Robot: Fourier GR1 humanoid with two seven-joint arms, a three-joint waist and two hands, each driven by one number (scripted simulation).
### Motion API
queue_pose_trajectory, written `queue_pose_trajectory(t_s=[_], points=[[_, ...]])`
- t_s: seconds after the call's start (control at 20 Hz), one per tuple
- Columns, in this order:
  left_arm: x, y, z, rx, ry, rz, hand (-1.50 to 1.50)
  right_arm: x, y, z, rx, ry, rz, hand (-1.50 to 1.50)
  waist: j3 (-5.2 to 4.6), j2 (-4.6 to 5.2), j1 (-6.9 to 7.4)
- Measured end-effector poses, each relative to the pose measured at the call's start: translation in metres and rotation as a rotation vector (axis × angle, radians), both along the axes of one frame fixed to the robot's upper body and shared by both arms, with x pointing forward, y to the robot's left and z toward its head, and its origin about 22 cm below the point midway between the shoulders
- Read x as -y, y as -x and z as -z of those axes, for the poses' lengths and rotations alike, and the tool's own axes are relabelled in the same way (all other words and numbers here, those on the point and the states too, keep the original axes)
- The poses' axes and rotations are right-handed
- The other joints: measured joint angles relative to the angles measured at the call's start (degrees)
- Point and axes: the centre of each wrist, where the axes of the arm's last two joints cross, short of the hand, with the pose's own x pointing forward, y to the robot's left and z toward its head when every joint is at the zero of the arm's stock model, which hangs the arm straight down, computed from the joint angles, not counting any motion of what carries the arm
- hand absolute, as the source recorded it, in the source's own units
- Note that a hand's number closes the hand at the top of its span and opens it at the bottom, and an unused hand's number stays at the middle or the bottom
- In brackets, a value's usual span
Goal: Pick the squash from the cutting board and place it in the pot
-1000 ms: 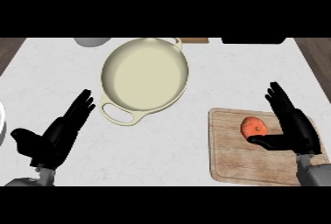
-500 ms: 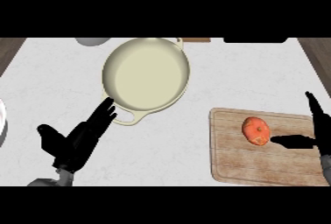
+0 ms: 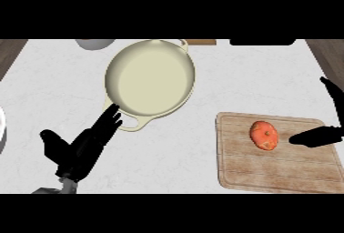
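An orange squash [image 3: 264, 134] lies on the wooden cutting board [image 3: 282, 168] at the lower right. My right hand [image 3: 325, 132] is at the right edge, open, with its thumb pointing left towards the squash and a small gap between them. A cream oval pot [image 3: 150, 80] with loop handles stands empty at the upper middle. My left hand [image 3: 82, 148] is open at the lower left, fingers straight, their tips close to the pot's near handle [image 3: 132, 124].
A grey bowl [image 3: 94, 43] is cut off by the top edge at the upper left. A white rim [image 3: 2, 132] shows at the left edge. A brown object [image 3: 200, 42] lies behind the pot.
My right hand has slid outward to the right edge, off the squash. My left hand has moved right and up towards the pot's handle. The view has shifted slightly.
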Motion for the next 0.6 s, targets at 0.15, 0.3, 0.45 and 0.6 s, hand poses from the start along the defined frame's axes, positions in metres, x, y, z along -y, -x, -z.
queue_pose_trajectory(t_s=[0.15,0.3,0.45,0.6], points=[[-0.001,-0.001,-0.001,0.0,-0.001,0.0,0.0,-0.018,0.0,-0.036,-0.076,-0.026,0.004,-1.5,0.0,-0.02,0.01],[-0.002,-0.003,-0.006,-0.001,-0.001,0.002,0.0,-0.029,0.005,-0.06,-0.114,-0.047,0.012,-1.5,0.03,0.01,0.09],[0.001,-0.004,-0.005,0.002,0.0,0.009,0.0,-0.041,0.005,-0.068,-0.121,-0.082,0.008,-1.5,0.05,0.1,0.32],[0.002,-0.002,-0.002,0.002,0.0,0.014,0.0,-0.048,0.002,-0.069,-0.13,-0.115,0.004,-1.5,0.08,0.18,0.53]])
